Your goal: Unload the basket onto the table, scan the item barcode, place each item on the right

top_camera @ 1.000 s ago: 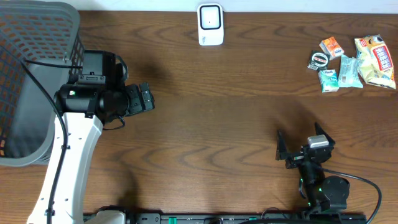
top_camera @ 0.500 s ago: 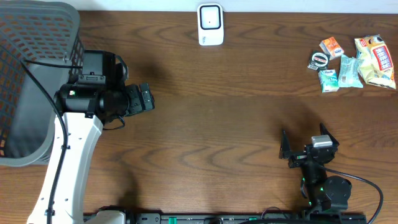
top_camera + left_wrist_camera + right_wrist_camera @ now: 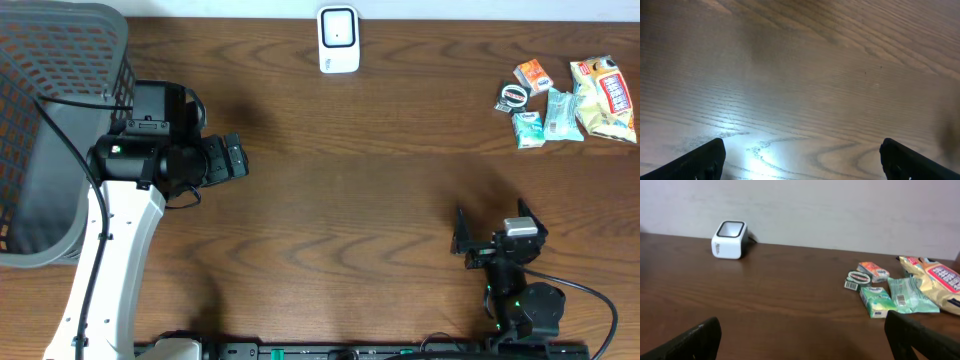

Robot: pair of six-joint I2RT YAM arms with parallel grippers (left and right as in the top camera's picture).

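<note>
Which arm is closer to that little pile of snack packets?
Right. The right arm sits on the same side as the snack packets; the left arm is far across the table, beside the basket.

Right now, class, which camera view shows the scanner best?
Right wrist: the scanner stands whole, body and dark-rimmed top both visible. Overhead shows only its top. Left wrist shows none of it, just table.

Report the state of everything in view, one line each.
Left end effector, open, empty.
Right end effector, open, empty.
Scanner, upright, nothing in front of it.
Basket, upright, contents unclear.
Snack bag, lying flat, untouched.
Green box, lying flat, untouched.
Orange packet, lying flat, untouched.
</note>
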